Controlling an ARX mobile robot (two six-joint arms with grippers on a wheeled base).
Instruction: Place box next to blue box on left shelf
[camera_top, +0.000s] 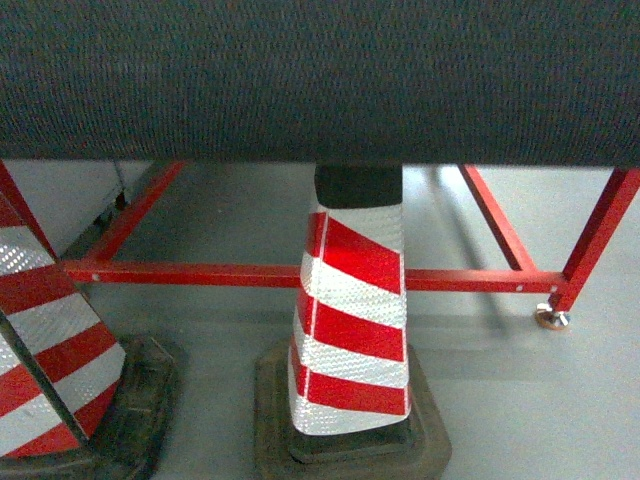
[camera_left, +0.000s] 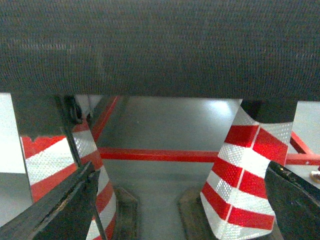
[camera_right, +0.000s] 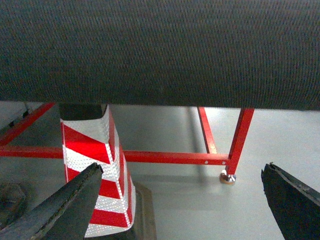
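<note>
Left gripper (camera_left: 180, 210) gapes, holds nothing | right gripper (camera_right: 182, 205) likewise parted, unloaded | ahead of both: dark mat (camera_top: 320, 80), cones (camera_top: 350, 310), red frame (camera_top: 200, 272) | box, shelf unseen: you likely haven't collected it.

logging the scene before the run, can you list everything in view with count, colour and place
dark textured surface: one, dark grey, across the top of every view
traffic cones: two, red and white striped on black bases, one at centre, one at left edge, on the floor
metal frame: one, red, behind the cones, foot at right
floor: grey
left hand: black fingers apart, empty
right hand: black fingers apart, empty
</note>
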